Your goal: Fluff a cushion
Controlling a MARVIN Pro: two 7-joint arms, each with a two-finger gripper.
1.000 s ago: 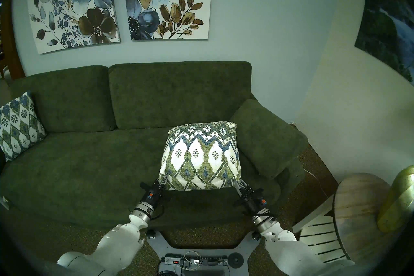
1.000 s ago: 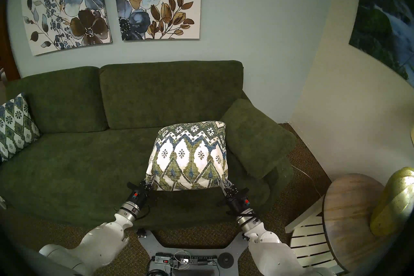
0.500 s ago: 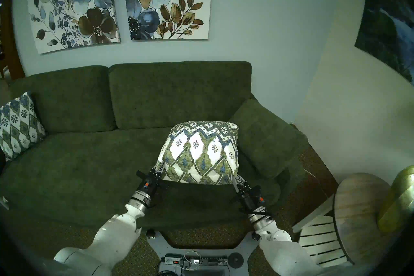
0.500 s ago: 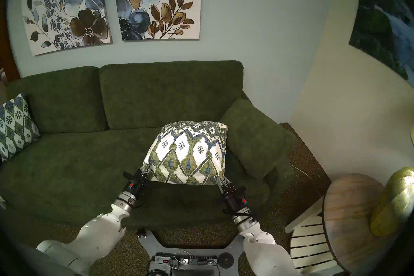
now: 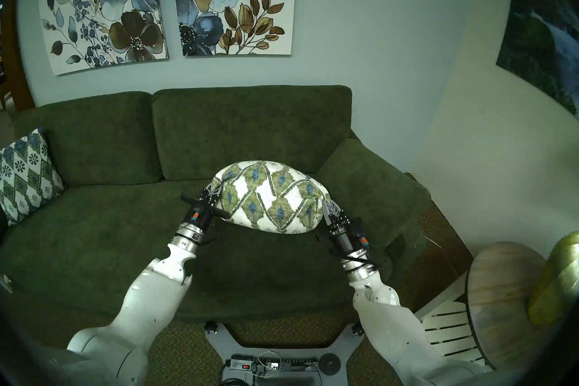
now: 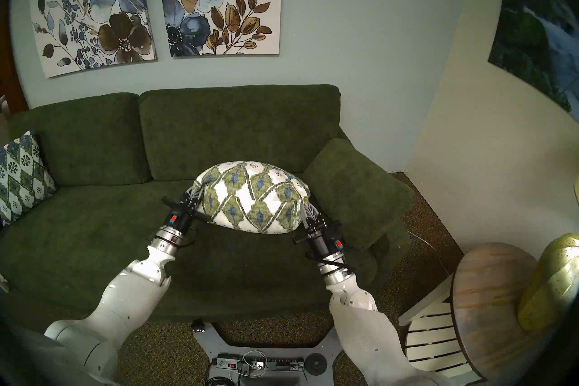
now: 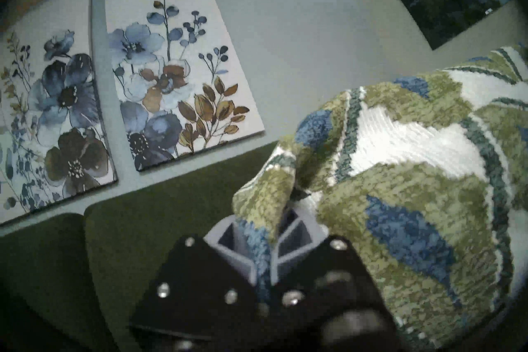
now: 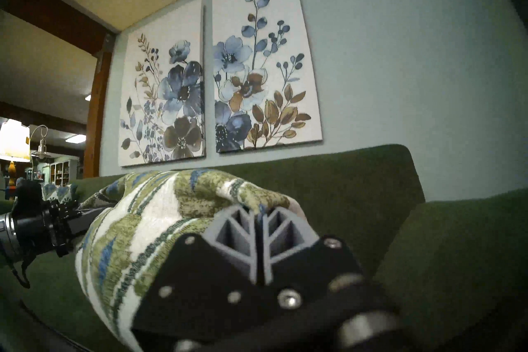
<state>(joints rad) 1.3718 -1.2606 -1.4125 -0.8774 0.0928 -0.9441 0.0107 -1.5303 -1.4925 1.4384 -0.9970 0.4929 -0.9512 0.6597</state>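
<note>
The cushion (image 5: 269,197), cream with olive and blue diamonds, is held up over the right half of the sofa seat and bulges into a rounded loaf shape. My left gripper (image 5: 214,190) is shut on its left corner. In the left wrist view the fabric (image 7: 400,171) is pinched between the grey fingers (image 7: 297,234). My right gripper (image 5: 329,208) is shut on the right corner. The right wrist view shows the cloth (image 8: 160,217) folded into the closed fingers (image 8: 237,231). Both fingertip pairs are partly buried in fabric.
The dark green sofa (image 5: 109,235) has a padded armrest (image 5: 376,188) just right of the cushion. A second patterned pillow (image 5: 25,178) leans at its far left end. A round wooden table (image 5: 501,297) with a yellow-green object (image 5: 557,275) stands at the right. A white slatted piece (image 5: 448,332) sits beside it.
Both arms have risen and reached forward. The cushion has lifted from leaning on the seat and tipped back, so its diamond-patterned side now faces me. Both grips held.
</note>
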